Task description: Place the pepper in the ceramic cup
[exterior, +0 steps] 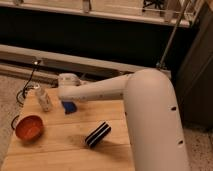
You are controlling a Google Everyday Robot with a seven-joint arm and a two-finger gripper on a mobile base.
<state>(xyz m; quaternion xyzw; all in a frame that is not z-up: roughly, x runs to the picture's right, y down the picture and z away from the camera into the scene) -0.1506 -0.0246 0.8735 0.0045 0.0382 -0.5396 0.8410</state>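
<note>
Pale wooden worktop [60, 150] of planks, seen from above, set against a dark wall with a light ledge running across it. At right, filling much of the view, a bulky white arm [150, 115]: rising from the lower right corner, bending at a rounded shoulder, then reaching left as a slimmer white link above the far half of the worktop. At the end of that link, a rounded white wrist over the far left part of the worktop.

Pincer [68, 98] apparently just under that wrist, pointing down at a slant, directly above a small blue object [69, 106] lying on the planks. Cannot tell whether wide, narrow or holding anything, nor whether touching the blue object.

Just left of the wrist, a pale shaker [44, 100], upright, near the far left edge of the worktop. Nearer the camera on the left side, an orange-red bowl [29, 127], upright, well apart from the shaker. Towards the middle, nearer the front, a black-and-white striped block [97, 134], lying at a slant, apart from the blue object and from the bowl.

Pepper not made out anywhere on the visible planks; cup likewise not made out; both possibly hidden behind the arm's link or wrist.

Beyond the worktop's far left corner, a dark cable [27, 87] looping down to a speckled floor [7, 100]. At upper right, a thin metal pole [172, 35] slanting down to the ledge
</note>
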